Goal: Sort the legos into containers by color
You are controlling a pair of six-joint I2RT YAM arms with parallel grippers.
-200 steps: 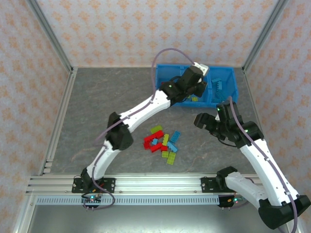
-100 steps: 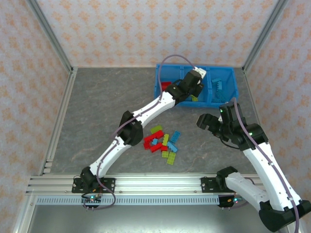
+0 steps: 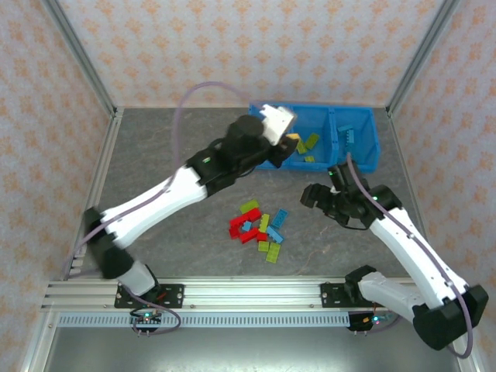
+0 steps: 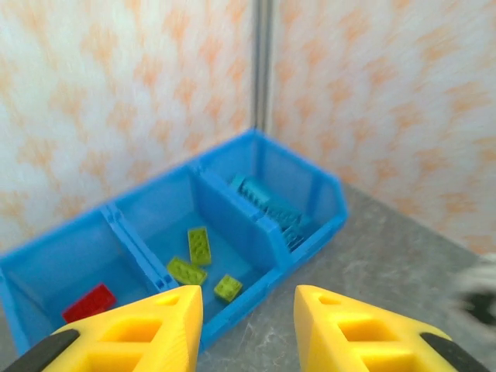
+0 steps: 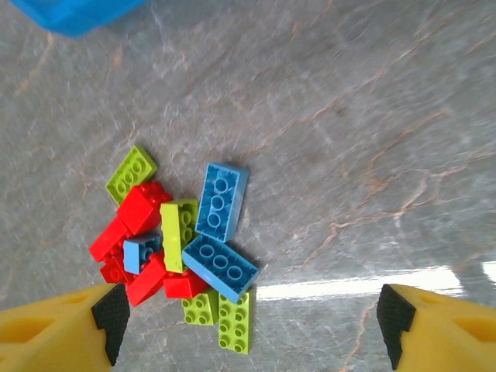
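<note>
Left gripper, jaws spread and empty, hangs near the bright-blue plastic bin, whose three compartments hold a red brick, yellow-green bricks and light-blue bricks. Right gripper, likewise wide apart, hovers to the right of the pile of small studded plastic bricks on the grey stone-patterned table.

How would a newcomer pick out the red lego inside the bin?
Find the bright-blue bin at the table's far edge. In the left wrist view, its leftmost compartment holds one red lego; the others hold yellow-green legos and light-blue legos.
</note>
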